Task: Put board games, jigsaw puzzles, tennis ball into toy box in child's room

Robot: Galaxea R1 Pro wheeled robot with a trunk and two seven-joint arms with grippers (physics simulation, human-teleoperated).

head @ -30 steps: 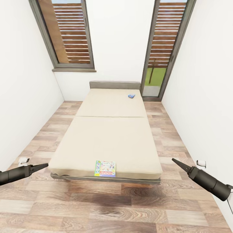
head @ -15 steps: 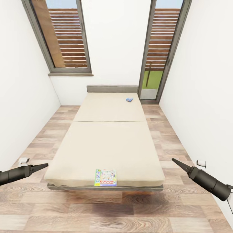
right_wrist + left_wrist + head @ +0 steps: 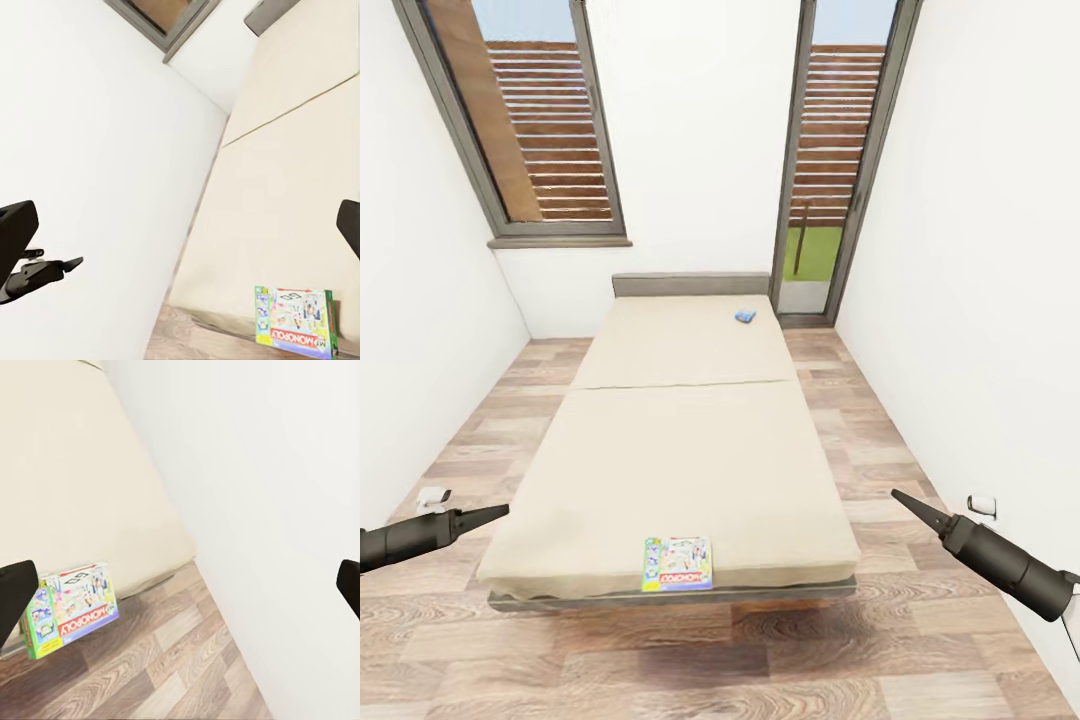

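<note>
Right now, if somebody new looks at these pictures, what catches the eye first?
A long beige bed fills the middle of the narrow room, its head against the wall between a window and a tall glass door. A colourful Monopoly box lies at its near edge, and a small blue game box lies far off near the headboard.

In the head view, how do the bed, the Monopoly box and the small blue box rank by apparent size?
1. Bed
2. Monopoly box
3. Small blue box

The blue box lies farther from the camera, so its true size against the Monopoly box is unsure.

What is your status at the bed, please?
Left gripper and right gripper empty. Monopoly box at bed's near edge, blue game far end.
</note>
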